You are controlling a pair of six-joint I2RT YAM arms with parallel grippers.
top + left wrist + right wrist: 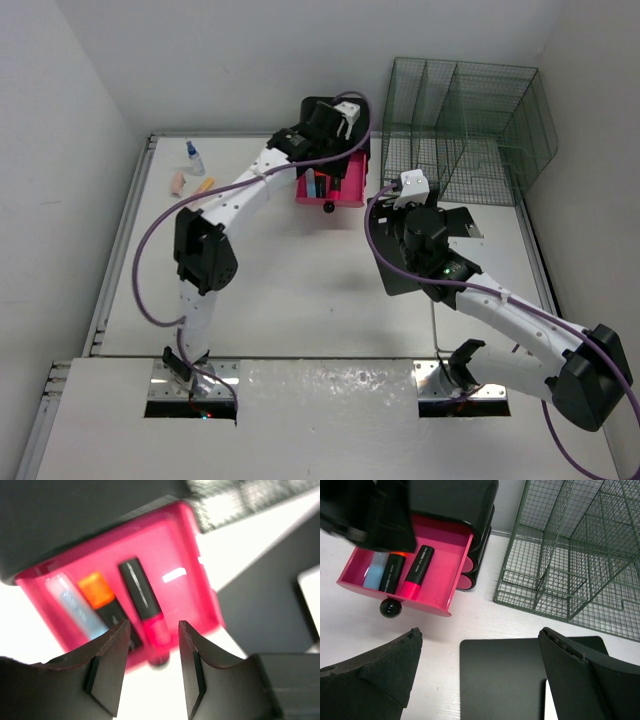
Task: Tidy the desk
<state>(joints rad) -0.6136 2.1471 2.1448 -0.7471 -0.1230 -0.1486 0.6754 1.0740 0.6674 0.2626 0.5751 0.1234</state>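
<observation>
The white desk (300, 300) carries a black organizer (465, 500) with its pink drawer (350, 192) pulled open. In the drawer (195, 575) lie a light blue tube (75, 605), an orange-capped black marker (102, 597) and a black and pink marker (145, 602). My left gripper (152, 627) is open and empty, just above the drawer's front edge and its black knob (390, 608). In the top view it (325, 160) is mostly hidden under its wrist. My right gripper (480, 632) is wide open and empty above a black mat (500, 680).
A green wire rack (465, 125) stands at the back right, close to the drawer (445, 555) and the mat (455, 225). A small bottle (193, 152), a pinkish eraser (178, 183) and an orange marker (204, 186) lie at the far left.
</observation>
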